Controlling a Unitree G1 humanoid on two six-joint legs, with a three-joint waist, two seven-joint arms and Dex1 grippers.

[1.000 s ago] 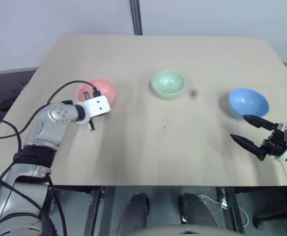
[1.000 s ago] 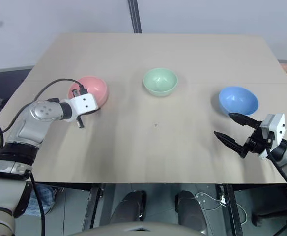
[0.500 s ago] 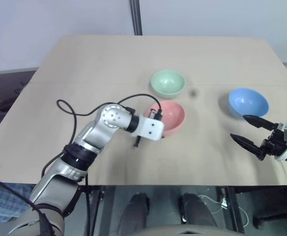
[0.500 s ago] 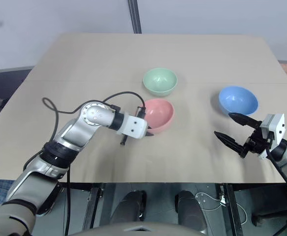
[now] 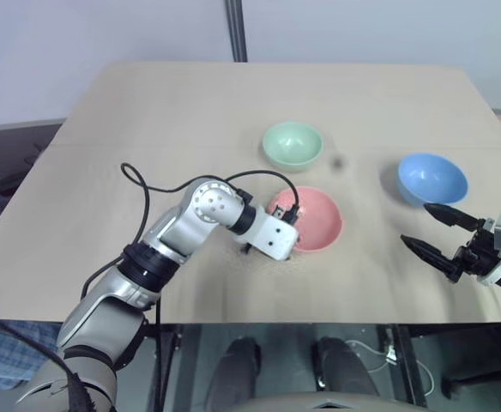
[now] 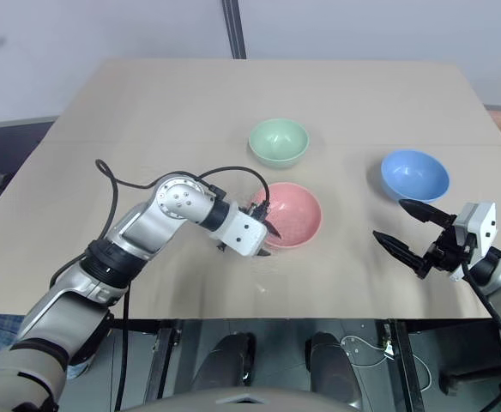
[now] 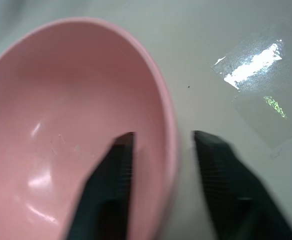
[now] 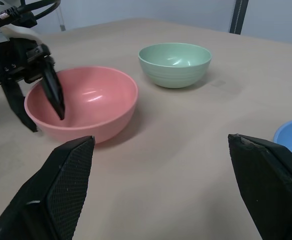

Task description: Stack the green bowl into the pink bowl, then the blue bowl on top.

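Note:
The pink bowl (image 5: 315,220) stands upright at the table's middle, just in front of the green bowl (image 5: 292,143). My left gripper (image 5: 288,233) is at the pink bowl's near-left rim and is open. One finger (image 8: 52,90) is inside the bowl and the other is outside. The rim (image 7: 170,130) runs between them with a gap on each side. The blue bowl (image 5: 432,177) sits at the right. Just in front of it my right gripper (image 5: 416,224) hovers open, holding nothing.
The tan table (image 5: 190,103) has bare room at the left and back. A small dark mark (image 5: 337,160) lies to the right of the green bowl. A shiny tape patch (image 7: 251,65) is beside the pink bowl. A dark pole (image 5: 236,30) rises behind the far edge.
My left arm has swept right, bringing the pink bowl from the table's left to the middle in front of the green bowl. Its fingers have parted off the rim. The right arm stayed still.

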